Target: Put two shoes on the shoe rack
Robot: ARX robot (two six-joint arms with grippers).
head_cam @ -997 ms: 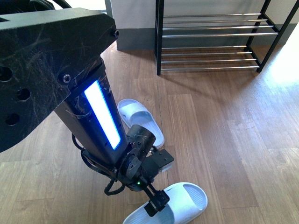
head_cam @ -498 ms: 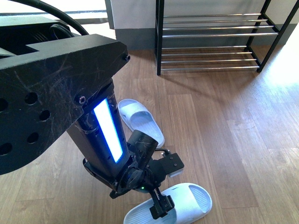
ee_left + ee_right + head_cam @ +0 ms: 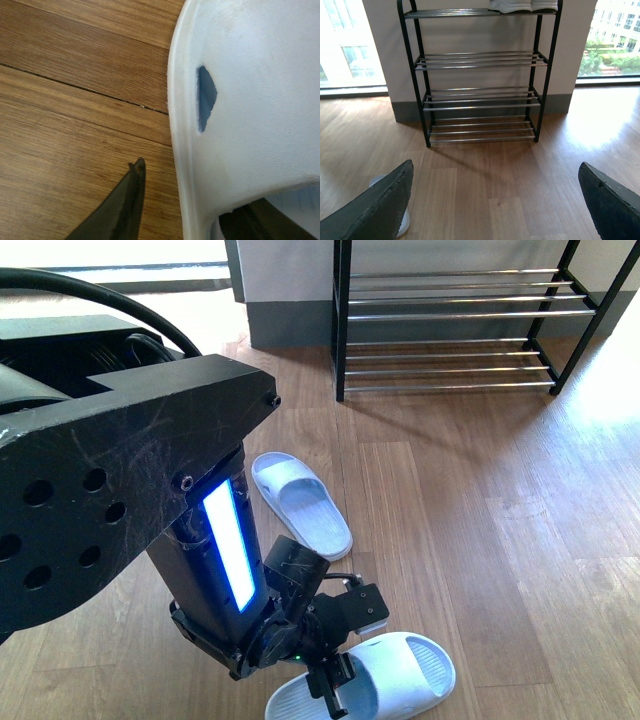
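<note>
Left gripper (image 3: 332,688) is down on the near slide (image 3: 400,672), low in the front view, by the robot's base. Jaws are closing and straddle the side edge of its strap. The outer finger (image 3: 125,207), thin, dark and tapered, sits over the floor (image 3: 480,520) just clear of the slide's rim. The inner finger (image 3: 250,220) is tucked under the strap arch. Nothing is clamped.

Slide material is one-piece pale blue rubber, smooth matte skin with a rounded rolled edge. The strap has a small teardrop vent hole (image 3: 206,97) that shows darker blue inside.

The far slide (image 3: 300,502) lies flat, sole down, well apart from the near one and closer to the rack. Same moulded shape, open toe, ribbed footbed.

The shoe rack (image 3: 480,75) stands against the wall: black tube frame, four tiers of thin shiny silver rods. White soles (image 3: 520,5) show on the top tier and the other tiers are bare rods.

Right gripper (image 3: 495,165) hangs above the floor facing the rack, jaws spread wide, holding nothing. Its fingers are rough black wedges.

The floor is brown wood plank with visible grain and dark seams. The left arm is a scratched black housing with a lit white-blue LED strip (image 3: 230,545).
</note>
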